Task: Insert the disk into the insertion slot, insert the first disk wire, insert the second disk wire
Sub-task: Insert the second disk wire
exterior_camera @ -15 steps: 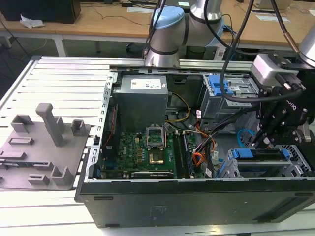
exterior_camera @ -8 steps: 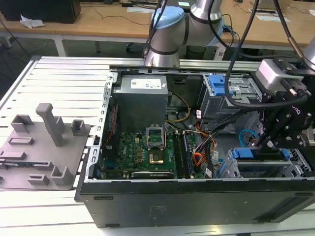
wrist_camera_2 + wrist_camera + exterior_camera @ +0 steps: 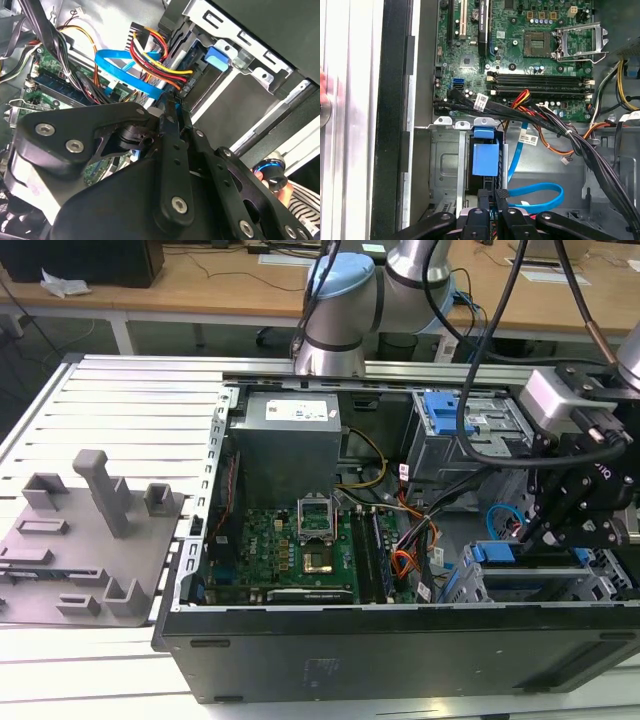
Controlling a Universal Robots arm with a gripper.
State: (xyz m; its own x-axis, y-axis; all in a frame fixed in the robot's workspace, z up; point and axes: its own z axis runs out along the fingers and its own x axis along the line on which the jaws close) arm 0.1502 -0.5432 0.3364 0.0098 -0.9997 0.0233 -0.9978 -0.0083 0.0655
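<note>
light: even, bright overhead | shadows: soft, inside case | glare: rail | blur: near gripper linkage

Light-blue second disk wire (image 3: 535,192); green motherboard (image 3: 520,55).

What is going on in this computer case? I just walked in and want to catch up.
A robot arm has its gripper down inside an open computer case, at the drive bay end. The blue carrier of the disk already sits in the insertion slot. The fingertips are at the end of the light-blue second disk wire near the disk's edge. The light-blue wire loops out from the fingertips, with the red and orange first disk wire beside it.
</note>
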